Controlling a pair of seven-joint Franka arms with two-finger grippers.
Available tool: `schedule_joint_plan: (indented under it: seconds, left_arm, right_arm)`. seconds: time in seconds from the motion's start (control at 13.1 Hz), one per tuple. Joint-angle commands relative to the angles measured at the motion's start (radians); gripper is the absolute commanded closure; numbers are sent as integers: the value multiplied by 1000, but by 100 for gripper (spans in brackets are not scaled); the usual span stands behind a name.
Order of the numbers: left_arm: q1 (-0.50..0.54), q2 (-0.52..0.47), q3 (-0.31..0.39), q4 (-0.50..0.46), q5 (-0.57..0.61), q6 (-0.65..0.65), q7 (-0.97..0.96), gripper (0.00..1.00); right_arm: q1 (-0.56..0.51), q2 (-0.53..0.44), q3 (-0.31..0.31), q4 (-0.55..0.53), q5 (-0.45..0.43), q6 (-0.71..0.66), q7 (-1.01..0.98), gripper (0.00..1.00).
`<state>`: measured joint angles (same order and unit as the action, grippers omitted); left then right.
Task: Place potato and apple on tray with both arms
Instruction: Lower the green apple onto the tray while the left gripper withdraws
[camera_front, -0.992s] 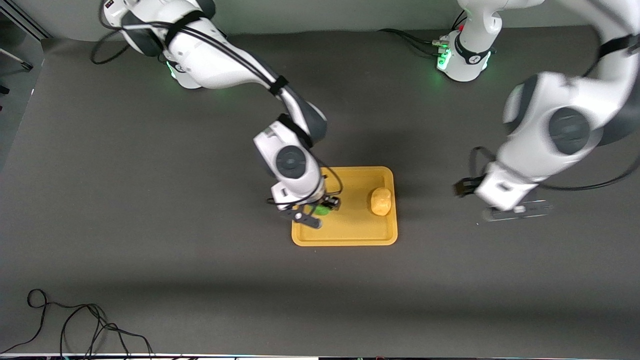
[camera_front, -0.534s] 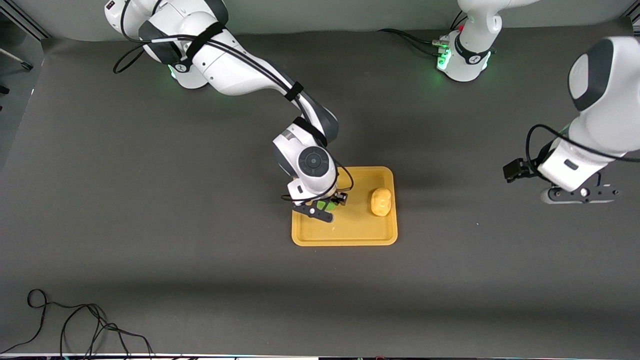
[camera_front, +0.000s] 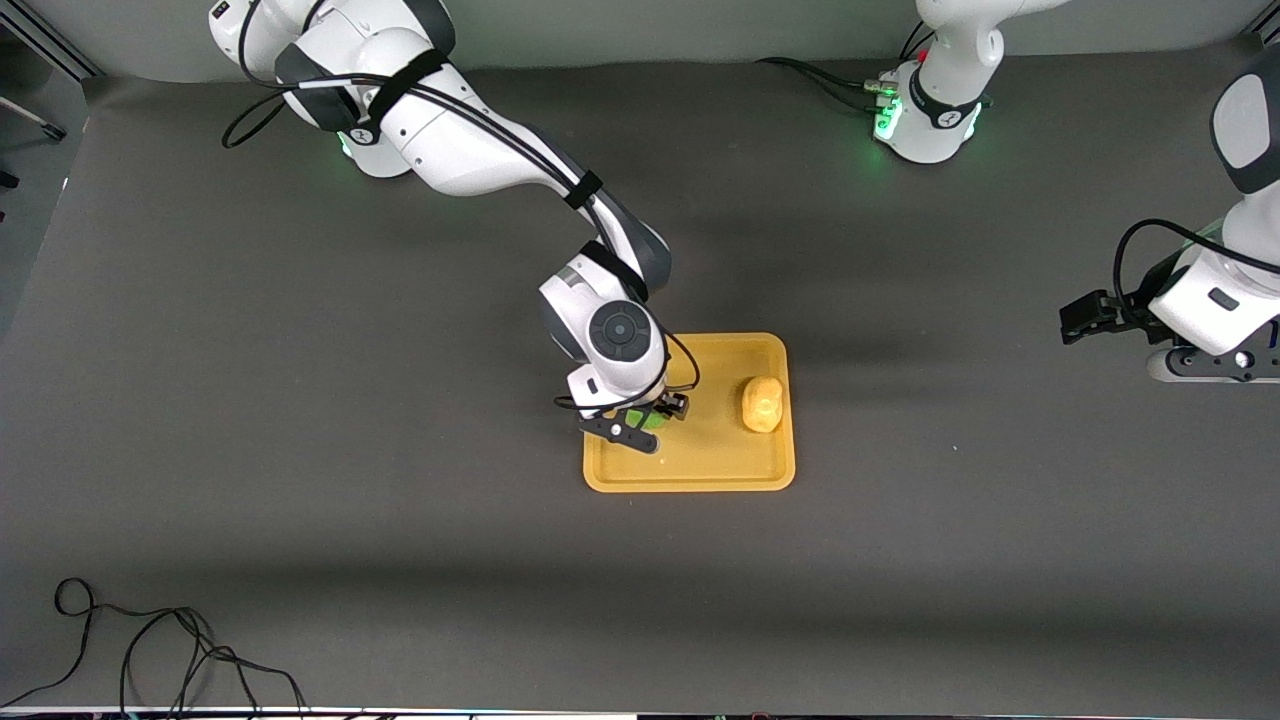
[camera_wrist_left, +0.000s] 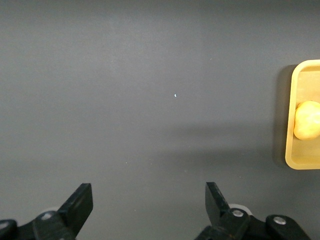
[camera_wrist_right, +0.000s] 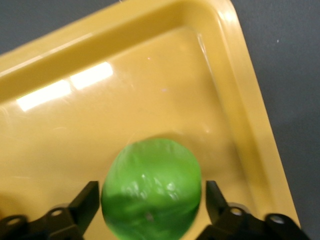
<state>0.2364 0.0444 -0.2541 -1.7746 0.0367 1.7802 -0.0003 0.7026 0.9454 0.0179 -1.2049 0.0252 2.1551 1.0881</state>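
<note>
We see the smooth, glossy tray with its low rounded rim holding the lumpy potato near the right arm's end. The wrinkled green apple sits between the spread fingers of the right gripper over the tray. The left gripper, spread and empty, hovers over bare dark table.

Dark grey matte tabletop, evenly lit; loose black cable coiled on it at its camera-side edge.
</note>
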Motion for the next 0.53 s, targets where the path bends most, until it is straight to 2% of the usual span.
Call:
schedule_joint_plan:
  seconds: [0.0, 0.23, 0.31, 0.46]
  left_arm:
    - [1, -29, -4, -23, -15, -1, 19, 0]
    - [1, -40, -4, -26, -15, 4, 20, 0]
    - [1, -46, -4, -29, -15, 5, 20, 0]
    - [4, -54, -1, -31, -15, -1, 34, 0]
  right_arm:
    - [0, -77, -50, 18, -30, -40, -19, 0]
    - [-38, -236, -102, -37, -28, -144, -161, 0]
    - [-75, -294, -104, -65, -21, -168, -236, 0]
    - [-152, -400, -105, -102, 2, -313, -397, 0]
